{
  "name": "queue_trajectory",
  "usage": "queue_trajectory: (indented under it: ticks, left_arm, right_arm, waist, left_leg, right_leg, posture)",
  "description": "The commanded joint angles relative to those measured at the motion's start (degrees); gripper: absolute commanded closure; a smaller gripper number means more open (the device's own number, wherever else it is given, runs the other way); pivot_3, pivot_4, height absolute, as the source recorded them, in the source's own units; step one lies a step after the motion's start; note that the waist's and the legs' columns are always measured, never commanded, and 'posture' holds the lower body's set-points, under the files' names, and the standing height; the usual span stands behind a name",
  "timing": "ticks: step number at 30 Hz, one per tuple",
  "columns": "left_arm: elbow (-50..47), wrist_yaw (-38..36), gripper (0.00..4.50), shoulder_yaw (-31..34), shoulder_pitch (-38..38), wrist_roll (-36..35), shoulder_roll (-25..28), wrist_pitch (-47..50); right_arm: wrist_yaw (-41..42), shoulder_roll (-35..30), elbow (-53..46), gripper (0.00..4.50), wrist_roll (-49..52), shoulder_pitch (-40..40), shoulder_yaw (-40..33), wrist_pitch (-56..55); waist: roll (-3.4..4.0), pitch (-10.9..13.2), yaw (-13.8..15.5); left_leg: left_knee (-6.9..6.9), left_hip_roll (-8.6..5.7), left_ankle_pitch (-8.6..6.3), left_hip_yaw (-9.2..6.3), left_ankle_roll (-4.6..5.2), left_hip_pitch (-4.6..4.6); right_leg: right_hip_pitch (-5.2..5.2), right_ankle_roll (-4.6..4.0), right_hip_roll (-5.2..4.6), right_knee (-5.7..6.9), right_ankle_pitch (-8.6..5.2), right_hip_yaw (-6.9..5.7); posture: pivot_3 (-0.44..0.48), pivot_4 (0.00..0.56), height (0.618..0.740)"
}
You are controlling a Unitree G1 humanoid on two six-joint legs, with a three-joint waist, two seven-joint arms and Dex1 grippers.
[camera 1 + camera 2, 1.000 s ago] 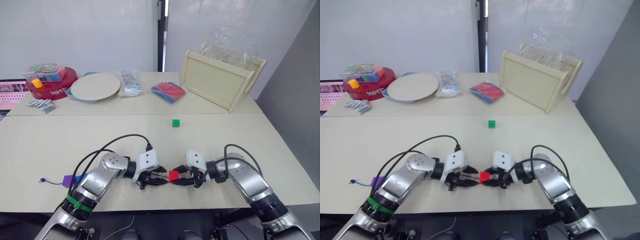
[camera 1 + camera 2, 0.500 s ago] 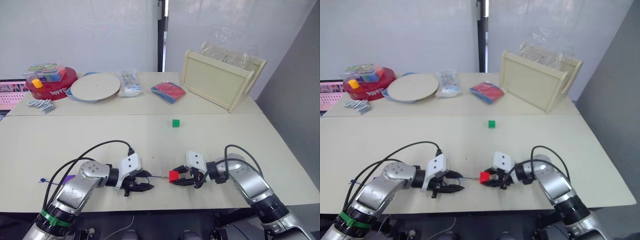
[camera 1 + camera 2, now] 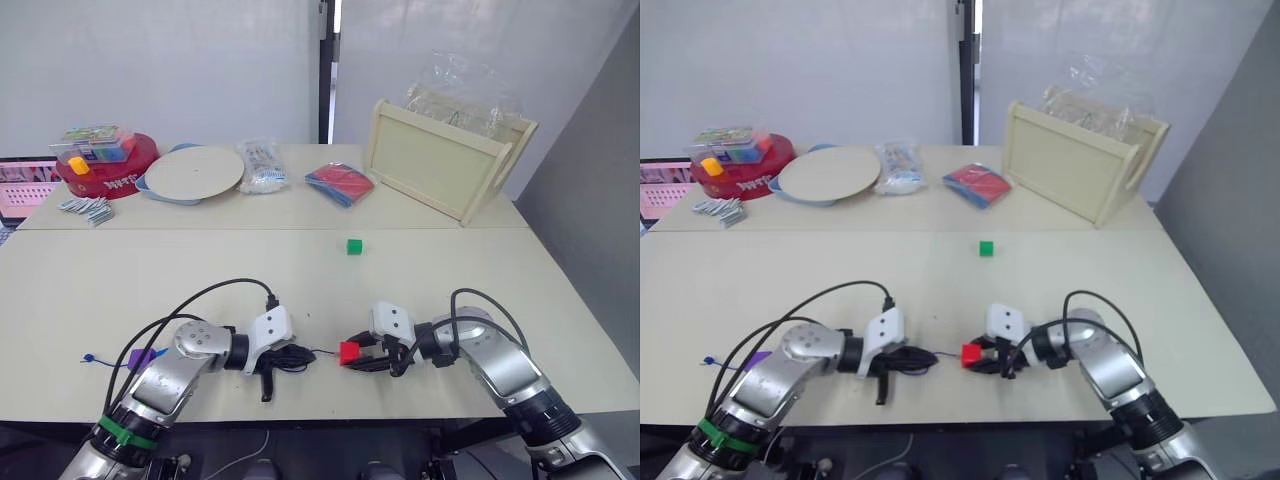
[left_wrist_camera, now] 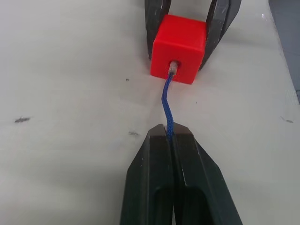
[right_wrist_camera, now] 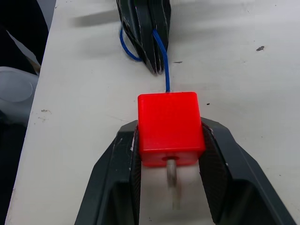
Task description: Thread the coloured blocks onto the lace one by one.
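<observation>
Near the counter's front edge, right hand (image 5: 171, 187) clamps the red block (image 5: 169, 126), left hand (image 4: 169, 140) pinches the lace (image 4: 168, 110) mid-threading; next, regrip the pale tip (image 5: 172, 180) poking out the far side and pull through.

i see the thin dark blue cord lace (image 4: 167, 108) running straight into the hole of the small red plastic cube block (image 4: 178, 48), its pale stiff tip (image 5: 172, 180) poking out the far side. a small green cube block (image 3: 353, 246) sits apart on the counter, and a purple block (image 3: 143, 356) lies near the lace's knotted end (image 3: 88, 358).
</observation>
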Motion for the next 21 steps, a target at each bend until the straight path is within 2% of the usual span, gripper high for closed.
queue_trajectory:
  ticks: [1, 6, 13, 17, 19, 21]
  left_arm:
    - [-0.1, -0.4, 4.47, -1.6, -2.5, 0.3, -1.5, -0.6]
    - [-0.5, -1.6, 4.47, -3.1, -3.9, -0.1, -2.2, -0.3]
    - [-1.1, -1.5, 4.47, -1.2, -3.5, 0.3, 0.7, 0.5]
    - [-2.9, -2.7, 3.29, 0.2, -2.9, -1.5, 3.2, 1.9]
    - [-4.0, -3.6, 2.64, 1.0, -2.6, -2.6, 4.4, 2.9]
    - [-4.7, -3.7, 1.98, 1.4, -2.6, -3.0, 5.0, 3.4]
  right_arm:
    - [-0.4, -0.1, -0.4, 3.34, -0.2, 1.0, 1.0, 0.8]
    - [-1.1, 0.2, -0.3, 3.34, -0.3, 0.7, 1.1, 1.1]
    - [-1.6, 0.0, -1.4, 3.34, -0.1, 1.5, 0.9, 1.8]
    - [-2.2, 0.0, -2.2, 3.34, 0.7, 1.7, 0.3, 3.0]
    - [-2.8, 0.0, -2.8, 2.28, 1.3, 1.7, -0.4, 3.6]
    - [-3.3, -0.1, -3.4, 1.6, 2.0, 1.7, -1.1, 4.4]
  waist:
    - [0.0, 0.0, -0.1]
    - [0.01, 0.0, -0.2]
    - [0.01, 0.0, -0.3]
    - [0.0, 0.0, -0.3]
    - [0.01, 0.0, -0.3]
    - [0.01, 0.0, -0.3]
  left_leg:
    - [0.0, 0.0, 0.0, 0.0, 0.0, -0.01]
    - [-0.01, 0.0, -0.01, 0.0, 0.02, -0.01]
    - [-0.01, 0.0, -0.01, 0.0, 0.02, 0.0]
    - [-0.01, 0.01, -0.01, -0.01, 0.02, 0.0]
    - [-0.01, 0.01, -0.01, -0.01, 0.02, -0.01]
    - [-0.01, 0.01, -0.01, -0.01, 0.02, -0.06]
  right_leg:
    - [0.0, 0.0, 0.0, 0.0, 0.0, 0.0]
    - [-0.02, 0.0, 0.01, 0.0, 0.0, 0.01]
    - [-0.02, 0.0, 0.01, -0.01, 0.0, 0.01]
    - [-0.02, 0.0, 0.01, 0.0, 0.0, 0.01]
    - [-0.02, 0.0, 0.01, 0.0, 0.0, 0.0]
    - [-0.06, 0.0, 0.01, -0.01, 0.0, 0.0]
  posture:
    - [0.0, 0.15, 0.74]
    - [0.0, 0.15, 0.74]
    - [0.0, 0.15, 0.74]
    - [0.0, 0.15, 0.74]
    - [0.0, 0.15, 0.74]
    - [0.0, 0.15, 0.74]
